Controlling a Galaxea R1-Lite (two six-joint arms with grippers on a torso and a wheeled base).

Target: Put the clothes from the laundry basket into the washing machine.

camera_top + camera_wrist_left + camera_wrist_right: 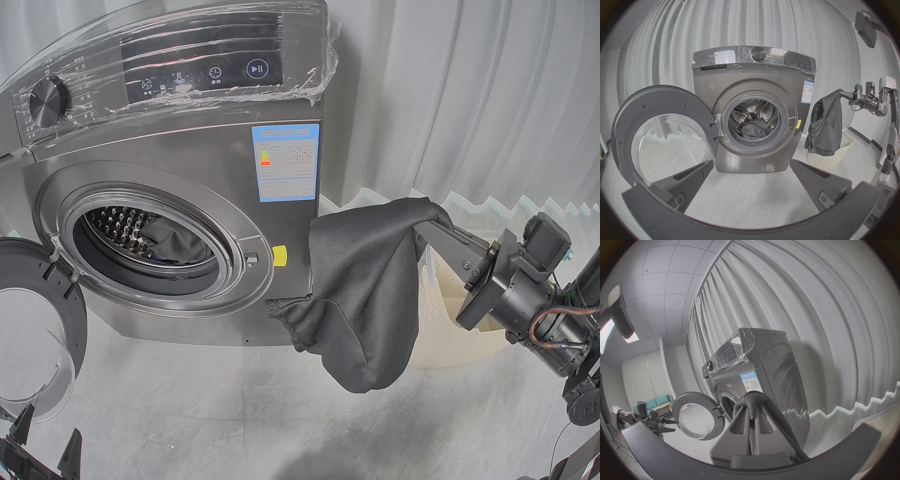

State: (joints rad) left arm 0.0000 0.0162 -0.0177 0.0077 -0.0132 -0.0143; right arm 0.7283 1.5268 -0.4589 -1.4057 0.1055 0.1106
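Right jaws: clamped on the top edge of the black garment (362,294); in the right wrist view we see the cloth pinched tight between them.
Black garment: hangs free above the floor (175,394), in front of the washing machine's (187,144) right front corner, w/ one hem end sticking out toward the machine.
Laundry basket (450,344): cream, perforated, on the floor just right of the machine, partly hidden behind the hanging garment; we can't tell what's inside.
Door (37,262): swung wide open to the left.
Drum (119,228): a 2nd dark garment (178,242) lies at the bottom.
Left jaws: apart, holding nothing, low at the left near the open door, well apart from the black garment.
Ctrl panel (206,62): under clear plastic film.
Curtain (475,100): white, behind machine and basket.
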